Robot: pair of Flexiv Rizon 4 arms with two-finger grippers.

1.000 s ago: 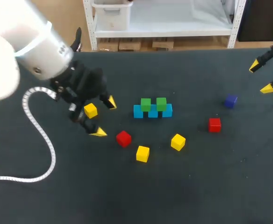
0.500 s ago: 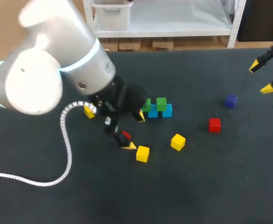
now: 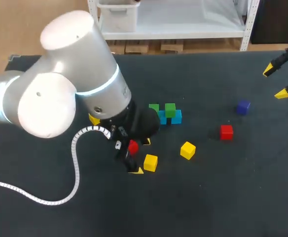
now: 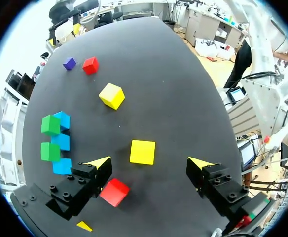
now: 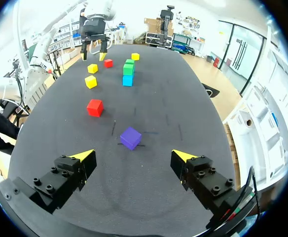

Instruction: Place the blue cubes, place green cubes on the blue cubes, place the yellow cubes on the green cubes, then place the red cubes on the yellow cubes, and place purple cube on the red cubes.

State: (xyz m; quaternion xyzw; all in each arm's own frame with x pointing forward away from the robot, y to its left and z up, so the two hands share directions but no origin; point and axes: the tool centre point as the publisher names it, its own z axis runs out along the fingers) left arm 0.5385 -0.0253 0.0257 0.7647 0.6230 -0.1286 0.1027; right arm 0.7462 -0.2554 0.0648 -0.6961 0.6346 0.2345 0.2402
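My left gripper (image 3: 141, 156) (image 4: 151, 165) hangs open over the table's middle. A yellow cube (image 3: 150, 162) (image 4: 142, 151) lies between and just ahead of its fingertips, untouched. A red cube (image 3: 132, 146) (image 4: 114, 191) sits close against one finger. Behind them is a row of blue cubes (image 3: 176, 117) (image 4: 61, 143) with two green cubes (image 3: 170, 109) (image 4: 50, 125) on top. A second yellow cube (image 3: 187, 150), another red cube (image 3: 226, 132) and the purple cube (image 3: 242, 106) (image 5: 130, 138) lie to the right. My right gripper (image 3: 276, 82) (image 5: 134, 155) is open at the far right, above and short of the purple cube.
A third yellow cube (image 3: 93, 119) peeks out behind my left arm's wrist. The arm's white cable (image 3: 75, 163) loops over the left of the dark table (image 3: 223, 197).
My left arm has swung right, from around the left yellow cube to the red and yellow cubes in front of the blue row. The right arm has kept still.
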